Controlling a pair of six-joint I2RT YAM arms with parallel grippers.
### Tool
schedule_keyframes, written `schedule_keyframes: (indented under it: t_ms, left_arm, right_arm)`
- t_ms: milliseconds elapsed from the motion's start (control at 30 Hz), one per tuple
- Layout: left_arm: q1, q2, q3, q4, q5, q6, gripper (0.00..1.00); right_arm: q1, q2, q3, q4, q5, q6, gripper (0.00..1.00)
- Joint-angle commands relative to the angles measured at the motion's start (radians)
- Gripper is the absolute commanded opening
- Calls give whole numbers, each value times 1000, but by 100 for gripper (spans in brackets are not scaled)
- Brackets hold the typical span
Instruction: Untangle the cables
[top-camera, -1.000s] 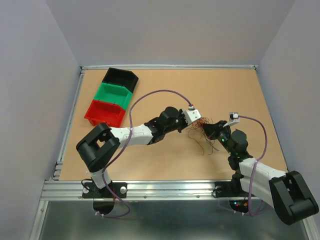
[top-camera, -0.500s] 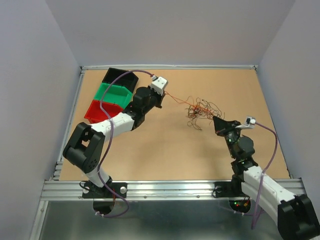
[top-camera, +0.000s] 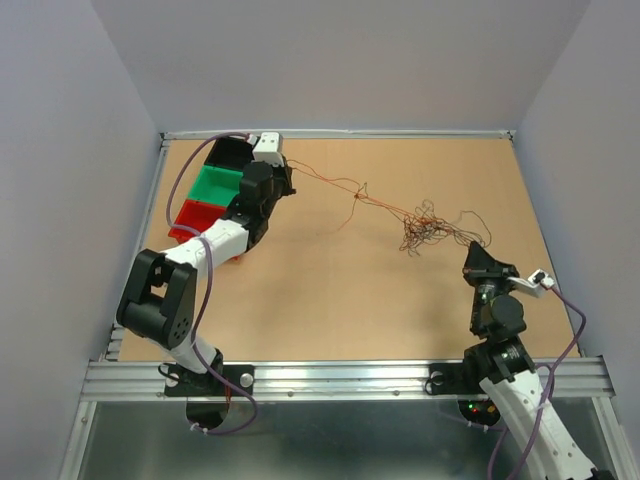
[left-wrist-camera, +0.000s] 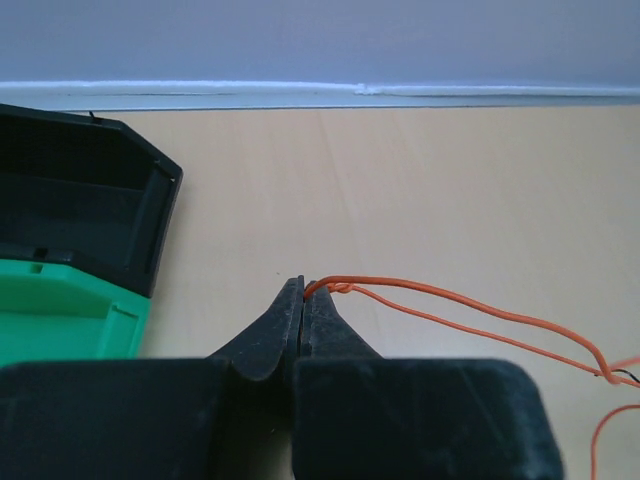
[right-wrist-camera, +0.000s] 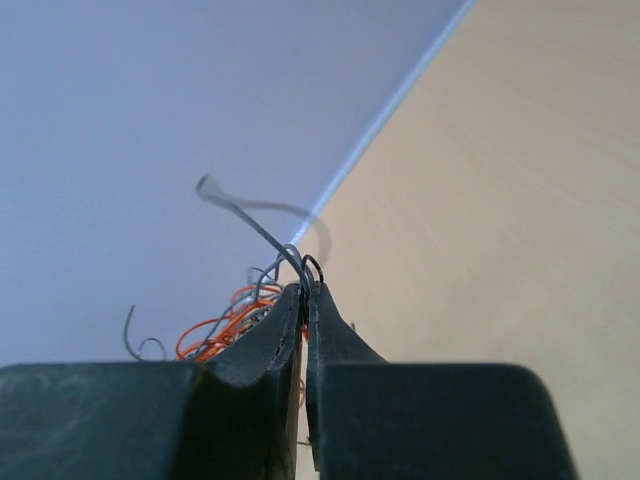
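Your left fingers (left-wrist-camera: 303, 292) are clamped on an orange strand (left-wrist-camera: 450, 302), and your right fingers (right-wrist-camera: 304, 292) on a black strand (right-wrist-camera: 262, 228). The cables (top-camera: 425, 228) are strung between them, right of mid-bench (top-camera: 330, 290). Pull wider and the knots likely cinch, or a strand slips free.

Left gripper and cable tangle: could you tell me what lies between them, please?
Only orange strands, stretched from the left gripper to the tangle over bare table, per the top view.
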Motion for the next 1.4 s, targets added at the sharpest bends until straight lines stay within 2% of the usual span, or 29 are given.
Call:
schedule_keyframes:
  t_ms: [0, 67, 100, 133, 200, 233, 300, 333, 367, 400, 433, 500, 533, 733, 900, 1067, 1233, 1367]
  left_arm:
    - [6, -54, 30, 44, -119, -38, 0]
    - [6, -45, 35, 46, -81, -20, 0]
    - [4, -41, 36, 49, 15, -8, 0]
    - [-2, -36, 36, 61, 77, 9, 0]
    - [-26, -37, 32, 73, 205, 56, 0]
    - [-67, -41, 29, 78, 224, 78, 0]
    - [-126, -50, 21, 80, 240, 164, 0]
    - [-155, -56, 16, 80, 232, 201, 0]
    - [-222, -59, 4, 80, 225, 236, 0]
    - [-250, -71, -2, 78, 208, 291, 0]
    - [-281, -77, -14, 76, 206, 319, 0]
    - [-347, -94, -25, 75, 221, 357, 0]
    - [-364, -102, -28, 64, 231, 391, 0]
    - [-486, -142, -36, 27, 142, 454, 0]
    - [-499, -168, -30, 17, 65, 420, 0]
    - [-499, -237, -14, -34, 56, 423, 0]
    - [-499, -300, -13, -75, 100, 414, 0]
    - [-499, -317, 9, -109, 119, 404, 0]
  right_arm:
    - [-2, -7, -70, -167, 200, 111, 2]
    - [-2, 24, -64, -177, 195, 110, 8]
    - [-2, 36, -64, -177, 188, 105, 11]
    - [-2, 50, -29, -175, 155, 69, 39]
    - [-2, 91, 1, -169, 113, 21, 68]
    - [-2, 100, 12, -157, 39, -63, 82]
    - [-2, 122, 21, -83, -57, -143, 87]
    - [-2, 122, 15, -48, -200, -236, 91]
    - [-2, 120, -11, 37, -274, -272, 94]
    - [-2, 122, -24, 76, -337, -293, 96]
    - [-2, 128, -37, 172, -488, -335, 97]
    - [-2, 181, -51, 265, -623, -361, 97]
    - [-2, 210, -51, 297, -716, -360, 92]
    - [0, 502, 37, 472, -962, -428, 90]
    - [7, 776, 87, 719, -1025, -519, 92]
    - [44, 996, 162, 970, -1140, -573, 94]
    - [171, 1154, 291, 991, -1113, -686, 99]
    - [225, 1257, 415, 989, -1096, -723, 98]
